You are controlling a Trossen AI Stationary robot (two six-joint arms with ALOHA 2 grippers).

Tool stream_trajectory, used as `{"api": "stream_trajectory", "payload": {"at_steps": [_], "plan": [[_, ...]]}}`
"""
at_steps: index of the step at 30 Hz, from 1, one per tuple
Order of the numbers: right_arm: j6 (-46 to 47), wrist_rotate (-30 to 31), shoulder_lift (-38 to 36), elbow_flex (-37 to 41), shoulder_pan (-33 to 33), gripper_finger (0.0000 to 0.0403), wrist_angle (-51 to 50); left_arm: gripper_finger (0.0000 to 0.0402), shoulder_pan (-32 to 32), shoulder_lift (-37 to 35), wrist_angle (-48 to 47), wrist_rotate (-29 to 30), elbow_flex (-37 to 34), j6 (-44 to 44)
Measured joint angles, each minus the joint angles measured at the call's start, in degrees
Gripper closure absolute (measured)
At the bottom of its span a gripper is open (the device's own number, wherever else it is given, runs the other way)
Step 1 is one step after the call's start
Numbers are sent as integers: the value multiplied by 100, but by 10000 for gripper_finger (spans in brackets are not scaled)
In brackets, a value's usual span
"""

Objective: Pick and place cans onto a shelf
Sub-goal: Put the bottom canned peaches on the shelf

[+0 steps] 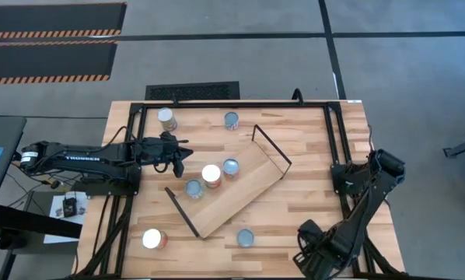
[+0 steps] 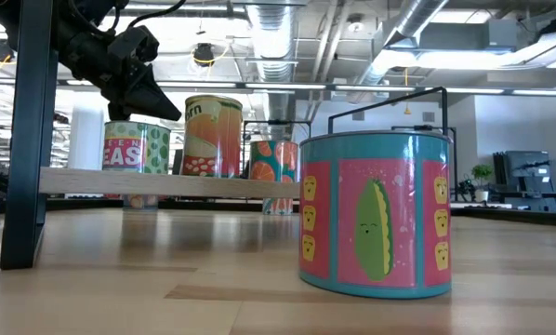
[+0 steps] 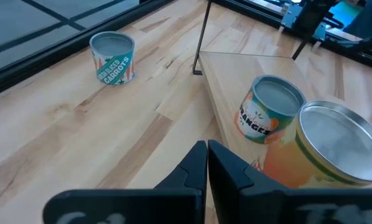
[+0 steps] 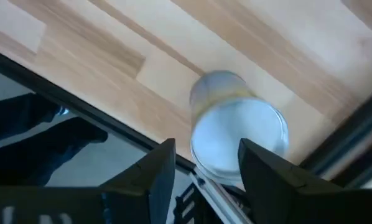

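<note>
The shelf (image 1: 240,194), a light-wood board with black wire brackets, lies slantwise mid-table. Three cans stand on it: a peas can (image 1: 194,187), a white-topped can (image 1: 211,174) and an oranges can (image 1: 231,167); the low view shows them too (image 2: 213,137). My left gripper (image 1: 183,163) is shut and empty. It hovers just left of the shelf's cans, beyond the peas can (image 2: 137,147). My right gripper (image 4: 204,165) is open at the table's near right corner. A white-topped can (image 4: 236,127) stands on the table just beyond its fingers.
Loose cans stand on the table: two at the far side (image 1: 167,118) (image 1: 232,120), one near left (image 1: 153,239), and a teal corn can near the middle (image 1: 246,237) (image 2: 376,214). A black frame rail (image 1: 337,155) runs along the table's right side.
</note>
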State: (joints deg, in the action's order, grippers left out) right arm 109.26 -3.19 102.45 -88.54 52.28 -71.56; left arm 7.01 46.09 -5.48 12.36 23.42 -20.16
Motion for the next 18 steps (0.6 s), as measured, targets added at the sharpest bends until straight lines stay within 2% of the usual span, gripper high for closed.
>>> {"api": "stream_trajectory", "payload": {"at_steps": [6, 18], "plan": [[69, -153, 2, 385, 27, 208, 713, 401, 0, 0, -17, 4, 2, 0], [178, -303, -16, 797, 2, 247, 773, 402, -2, 0, -20, 14, 2, 67]]}}
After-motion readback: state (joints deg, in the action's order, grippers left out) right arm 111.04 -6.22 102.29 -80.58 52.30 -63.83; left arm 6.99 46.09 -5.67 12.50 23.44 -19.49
